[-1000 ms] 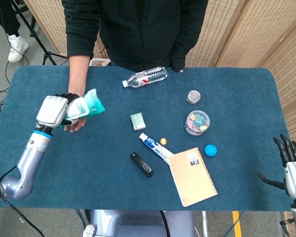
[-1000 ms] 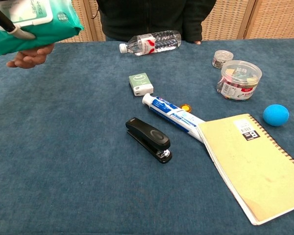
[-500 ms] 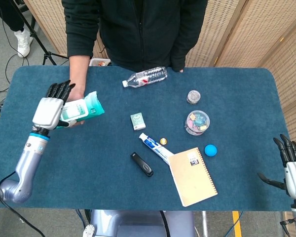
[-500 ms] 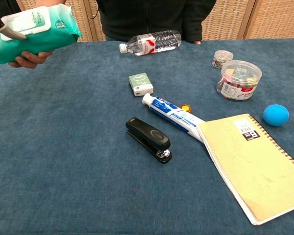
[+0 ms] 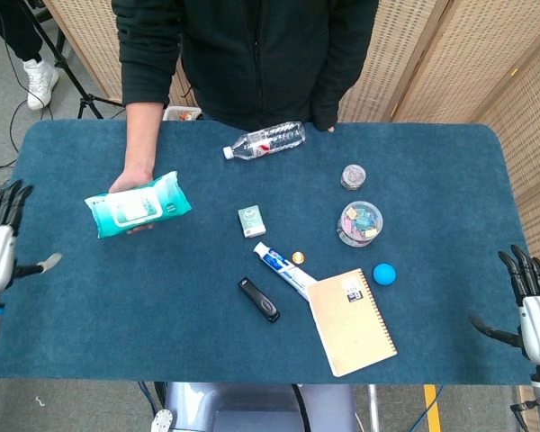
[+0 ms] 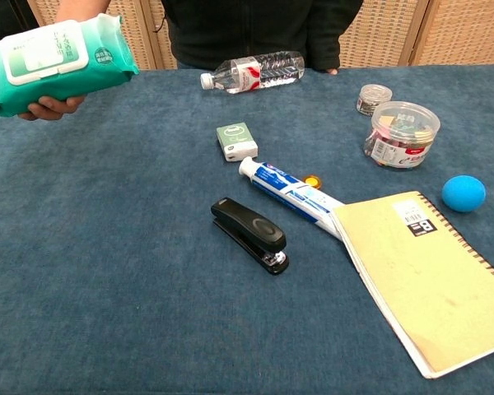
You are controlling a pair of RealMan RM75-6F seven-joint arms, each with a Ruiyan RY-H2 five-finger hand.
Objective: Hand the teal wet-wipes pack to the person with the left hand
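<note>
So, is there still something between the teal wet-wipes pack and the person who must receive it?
Nothing visible does. The teal wet-wipes pack already rests in the person's hand, held above the table. The left hand is apart from it at the table's left edge, fingers spread and holding nothing.

No legible text on the bottle [image 6: 255,70] or wipes pack [image 6: 53,66].

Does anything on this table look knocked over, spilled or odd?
Nothing is spilled. The water bottle lies on its side near the far edge, cap on, and the toothpaste tube's end is tucked under the notebook. Otherwise nothing stands out.
</note>
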